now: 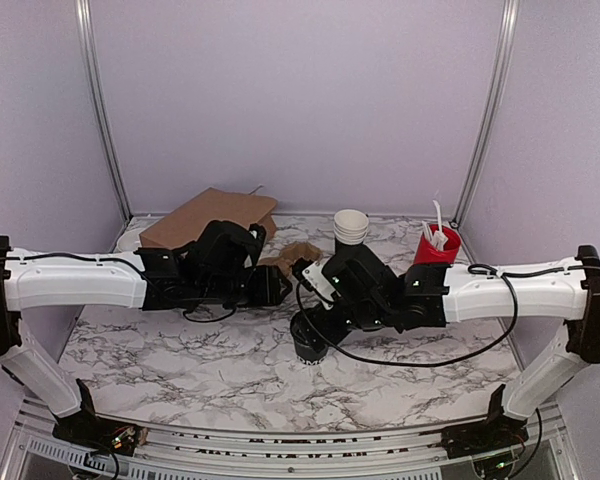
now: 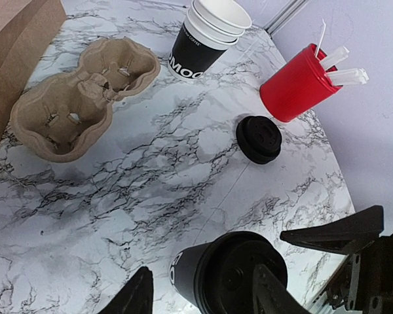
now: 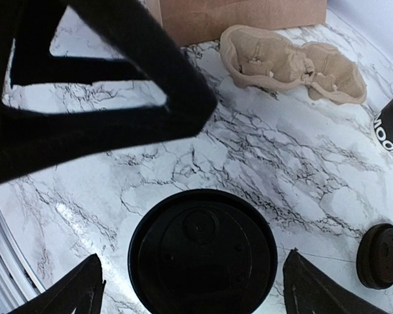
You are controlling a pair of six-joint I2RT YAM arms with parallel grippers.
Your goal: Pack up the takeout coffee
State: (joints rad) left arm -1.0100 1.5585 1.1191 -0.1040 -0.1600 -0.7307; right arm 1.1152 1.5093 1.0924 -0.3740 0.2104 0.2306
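The takeout coffee [image 1: 308, 345], a small black cup with a black lid, stands upright on the marble table in front of both arms. My right gripper [image 3: 193, 294] hangs straight over the lid [image 3: 203, 252]. Its fingertips [image 3: 72, 291] are spread wide on either side, with bare table showing between each tip and the lid. My left gripper [image 2: 203, 294] hovers above and to the left of the cup [image 2: 213, 278]. It is open and holds nothing; one finger [image 2: 268, 291] overlaps the lid in view, and the other stays well off the cup's side.
A cardboard cup carrier [image 2: 78, 91] lies at the back left beside a brown paper bag [image 2: 13, 39]. A stack of lidless black cups [image 2: 206, 36], a red holder [image 2: 295, 82] with white sticks and a low pile of black lids [image 2: 259, 139] stand at the back right.
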